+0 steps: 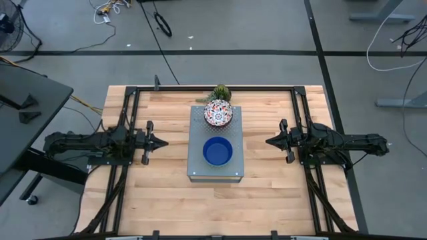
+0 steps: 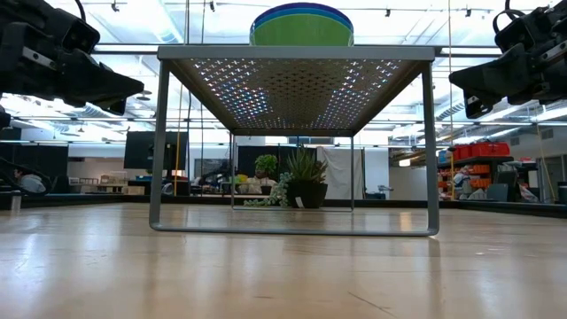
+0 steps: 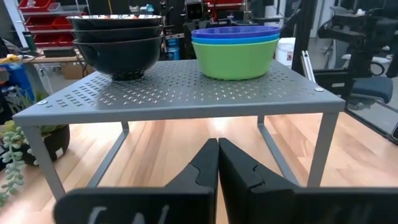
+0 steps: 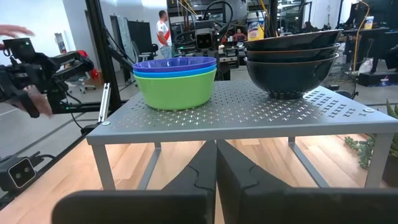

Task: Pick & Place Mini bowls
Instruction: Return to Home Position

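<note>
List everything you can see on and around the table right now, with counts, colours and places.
Patterned bowls: three, white with red-blue pattern inside, dark outside, stacked on the shelf's end by the plant.
Plain bowls: three, green at the bottom, then light blue, dark blue on top, stacked on the shelf's other end.
Shelf: one, grey perforated metal, mid-table.
Plant: one, green, on the table just behind the shelf.
Table: one, light wood.
People: two, one standing in the room beyond, one with only hands and arms in view.
Left claw: one, dark, shut, left of the shelf, apart from it.
Right claw: one, dark, shut, right of the shelf, apart from it.
</note>
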Robot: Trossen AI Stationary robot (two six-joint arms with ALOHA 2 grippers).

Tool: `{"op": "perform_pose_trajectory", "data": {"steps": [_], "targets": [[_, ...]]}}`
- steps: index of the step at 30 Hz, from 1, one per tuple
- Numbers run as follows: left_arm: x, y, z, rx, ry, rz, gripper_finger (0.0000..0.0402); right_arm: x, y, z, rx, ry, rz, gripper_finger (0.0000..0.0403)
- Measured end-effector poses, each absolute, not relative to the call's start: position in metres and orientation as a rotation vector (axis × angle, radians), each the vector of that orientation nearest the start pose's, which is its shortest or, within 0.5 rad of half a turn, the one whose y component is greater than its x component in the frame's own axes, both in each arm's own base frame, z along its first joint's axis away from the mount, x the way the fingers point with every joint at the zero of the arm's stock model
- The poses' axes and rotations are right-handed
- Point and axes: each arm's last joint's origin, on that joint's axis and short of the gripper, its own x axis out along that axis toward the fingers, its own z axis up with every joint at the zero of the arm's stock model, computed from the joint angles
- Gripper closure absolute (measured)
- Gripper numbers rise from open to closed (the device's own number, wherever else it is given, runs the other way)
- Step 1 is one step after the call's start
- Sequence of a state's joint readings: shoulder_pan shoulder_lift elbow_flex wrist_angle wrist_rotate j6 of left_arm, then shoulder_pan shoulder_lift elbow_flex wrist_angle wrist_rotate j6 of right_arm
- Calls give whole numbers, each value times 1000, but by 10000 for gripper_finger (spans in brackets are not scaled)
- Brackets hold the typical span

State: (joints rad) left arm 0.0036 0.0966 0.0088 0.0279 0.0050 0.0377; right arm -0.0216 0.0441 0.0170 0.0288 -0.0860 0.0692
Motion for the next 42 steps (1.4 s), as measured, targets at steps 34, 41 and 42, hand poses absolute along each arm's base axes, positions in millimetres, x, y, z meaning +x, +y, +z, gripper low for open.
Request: {"op": "perform_pose_trajectory", "data": {"steps": [34, 41, 42], "targets": [[103, 0, 165, 37, 23, -1, 383, 99, 0, 169, 69, 1, 64, 392], [103, 0, 165, 37, 23, -1, 383, 99, 0, 169, 69, 1, 64, 392], [103, 0, 165, 37, 23, -1, 383, 99, 0, 169, 69, 1, 64, 392]]}}
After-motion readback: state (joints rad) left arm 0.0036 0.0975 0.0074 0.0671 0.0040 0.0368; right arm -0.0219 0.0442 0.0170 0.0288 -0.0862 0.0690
